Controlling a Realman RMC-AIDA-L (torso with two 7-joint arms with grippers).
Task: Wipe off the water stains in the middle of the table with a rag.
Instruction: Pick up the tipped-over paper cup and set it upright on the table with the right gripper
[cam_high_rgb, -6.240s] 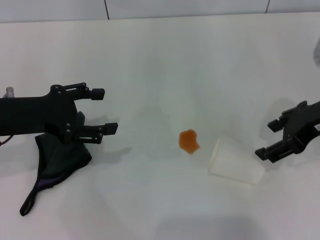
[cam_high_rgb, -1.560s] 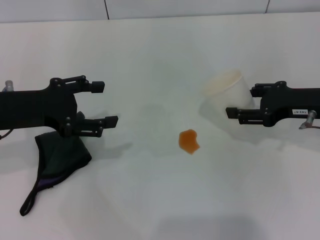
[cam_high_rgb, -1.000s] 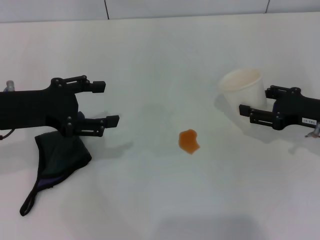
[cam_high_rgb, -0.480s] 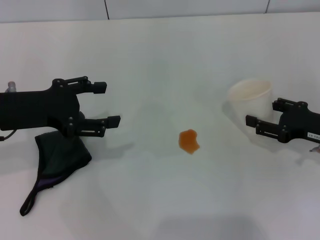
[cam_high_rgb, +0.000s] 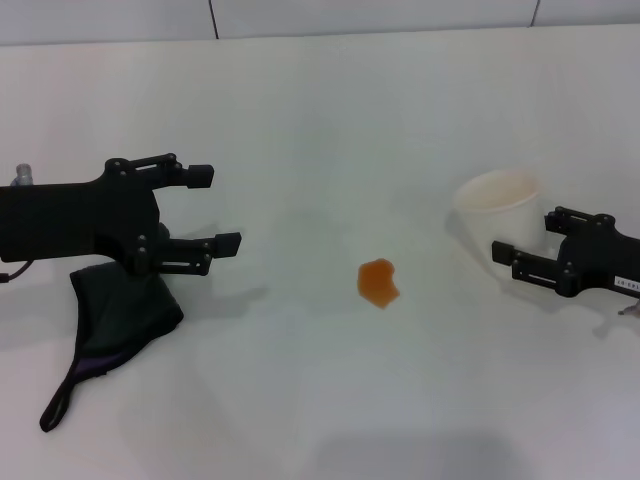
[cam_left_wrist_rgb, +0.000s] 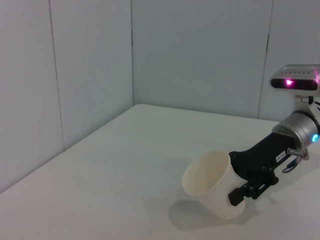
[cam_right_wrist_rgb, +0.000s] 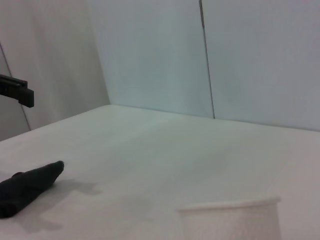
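While the left hand (cam_high_rgb: 222, 210) hovers spread wide, the right hand (cam_high_rgb: 523, 242) clasps the cup (cam_high_rgb: 497, 203) — tilted.

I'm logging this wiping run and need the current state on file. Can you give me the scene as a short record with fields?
stain: small orange blotch mid-table, unwiped
rag: black cloth lying on the table, under the left arm, not held
left gripper: open, empty, hovering above the rag's far edge
right gripper: around the paper cup, on the right side
cup: tilted, apart from the stain
next step, likely: left gripper picks up the rag
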